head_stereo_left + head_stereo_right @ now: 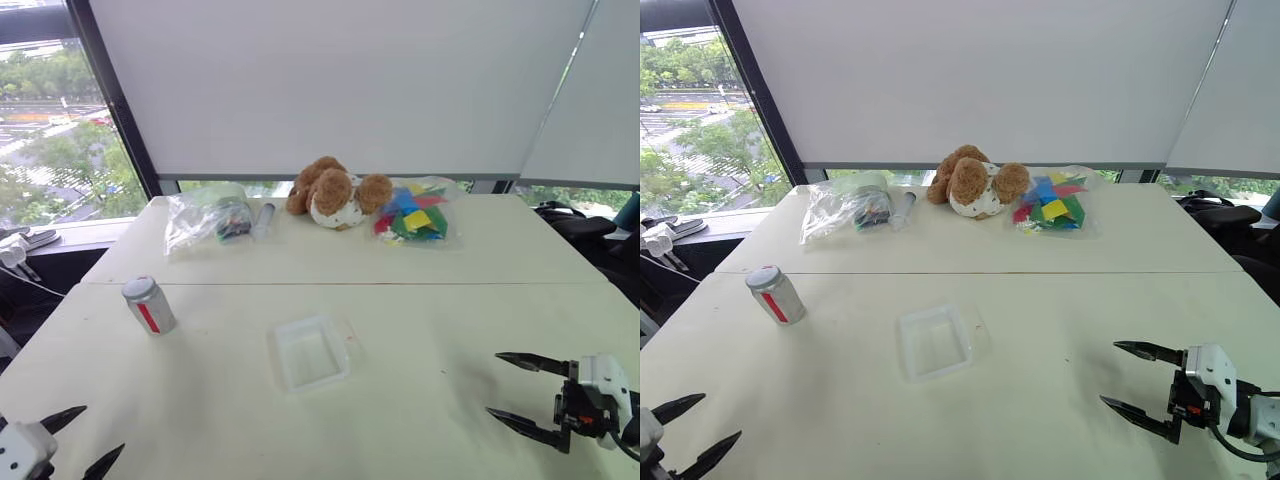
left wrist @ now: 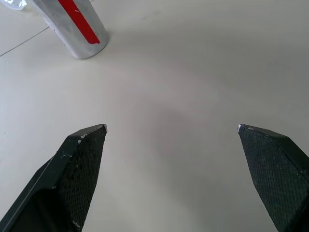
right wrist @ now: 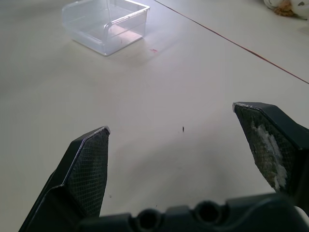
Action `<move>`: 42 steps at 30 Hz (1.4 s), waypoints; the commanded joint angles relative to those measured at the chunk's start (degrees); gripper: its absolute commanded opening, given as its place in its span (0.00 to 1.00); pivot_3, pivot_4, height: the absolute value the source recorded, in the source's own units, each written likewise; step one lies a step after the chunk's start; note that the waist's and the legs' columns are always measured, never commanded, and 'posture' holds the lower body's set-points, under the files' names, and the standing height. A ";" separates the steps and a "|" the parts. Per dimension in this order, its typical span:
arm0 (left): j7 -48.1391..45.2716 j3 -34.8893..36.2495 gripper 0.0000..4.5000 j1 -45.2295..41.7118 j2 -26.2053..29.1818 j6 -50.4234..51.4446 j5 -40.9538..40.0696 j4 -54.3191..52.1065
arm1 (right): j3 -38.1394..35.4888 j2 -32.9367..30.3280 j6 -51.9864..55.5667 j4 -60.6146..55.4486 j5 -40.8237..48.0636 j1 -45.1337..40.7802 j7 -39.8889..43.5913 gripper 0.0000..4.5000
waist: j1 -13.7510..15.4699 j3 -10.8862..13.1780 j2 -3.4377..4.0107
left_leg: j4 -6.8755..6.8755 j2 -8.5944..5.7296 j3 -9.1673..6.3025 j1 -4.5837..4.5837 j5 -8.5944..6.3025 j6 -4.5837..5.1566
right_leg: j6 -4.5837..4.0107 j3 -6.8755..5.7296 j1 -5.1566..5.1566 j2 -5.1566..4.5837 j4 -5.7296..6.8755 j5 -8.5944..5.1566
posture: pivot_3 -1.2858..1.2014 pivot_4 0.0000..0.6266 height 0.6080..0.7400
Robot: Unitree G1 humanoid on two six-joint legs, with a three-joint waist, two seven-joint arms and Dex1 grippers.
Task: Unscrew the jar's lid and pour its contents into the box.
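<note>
Silver-grey metal identifies the jar, which we find upright on the left part of the table, tilted slightly in the head views, with a red stripe running down its side and the lid seated on its top. We cannot see the contents, since the jar is closed. We locate the box, a shallow tray of clear whitish plastic, near the middle of the table, well apart from the jar and to its right; it appears to hold nothing that we can make out. We note the left gripper low at the near left corner, its two black fingers spread wide with nothing between them; in the left wrist view the jar stands ahead of the fingertips and apart from them. We note the right gripper at the near right edge, pointing toward the centre of the table, jaws likewise spread wide and holding nothing; in its wrist view the box lies well ahead of the fingers. Along the far side of the table we record a clear plastic bag, a slim clear tube, a brown plush toy and a bag of coloured pieces.
</note>
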 commanded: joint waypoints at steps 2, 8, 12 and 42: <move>1.81 1.84 1.00 -0.27 -0.97 -1.33 -0.28 -2.22 | 0.44 -0.01 -1.02 -0.39 -0.52 -0.31 -0.38 1.00 | -0.04 0.00 0.00 | 0.00 0.00 0.00 0.01 0.00 0.00 | 0.00 0.00 0.00 0.00 0.01 0.00 | 0.52 0.24 1.00; 6.48 4.17 1.00 0.16 -4.41 6.59 -6.89 -5.12 | 4.89 5.18 -1.93 -4.94 -1.52 -4.80 -6.13 1.00 | -0.35 -0.02 -0.03 | 0.03 0.02 0.01 0.06 0.00 0.00 | -0.01 0.02 0.02 0.02 0.10 0.01 | 0.52 0.24 1.00; 17.77 9.42 1.00 0.93 -13.58 10.09 -11.40 -6.52 | 9.15 11.29 4.54 -13.40 4.90 -10.10 -10.50 1.00 | -0.77 -0.01 0.01 | 0.04 0.07 0.02 0.09 0.00 0.00 | 0.00 0.06 -0.02 0.05 0.20 0.02 | 0.52 0.24 1.00; 42.75 -10.82 1.00 -31.48 -18.34 24.29 4.39 -9.43 | 15.67 14.20 9.67 -20.98 4.70 -16.79 -13.87 1.00 | 1.46 -0.21 -0.47 | 0.25 0.13 0.14 0.10 0.10 -0.09 | 0.14 0.00 0.08 0.44 0.21 0.33 | 0.52 0.24 1.00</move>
